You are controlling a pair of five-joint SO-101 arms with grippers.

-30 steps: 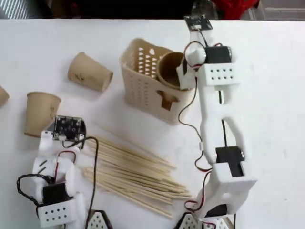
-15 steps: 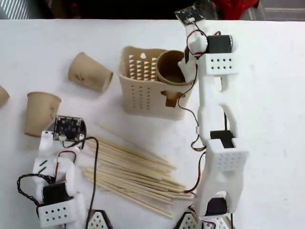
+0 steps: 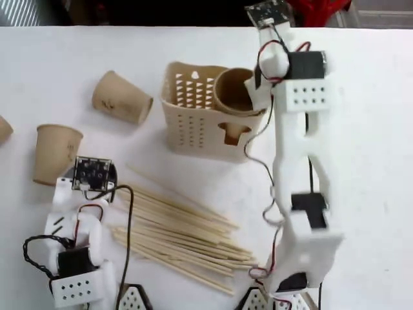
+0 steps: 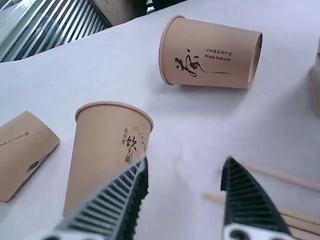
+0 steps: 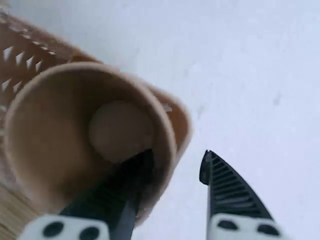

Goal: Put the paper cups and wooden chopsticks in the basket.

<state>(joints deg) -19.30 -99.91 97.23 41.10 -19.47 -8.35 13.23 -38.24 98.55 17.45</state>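
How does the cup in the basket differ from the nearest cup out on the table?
The basket cup stands mouth up in the basket; the table cup lies on its side on the table. The right hand straddles the basket cup's rim; the table cup is untouched. Both are brown paper cups.

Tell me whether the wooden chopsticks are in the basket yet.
No, the wooden chopsticks lie in a loose pile on the table, outside the basket.

cup (image 3: 232, 90) in basket (image 3: 193, 126), chopsticks (image 3: 181, 236) before basket
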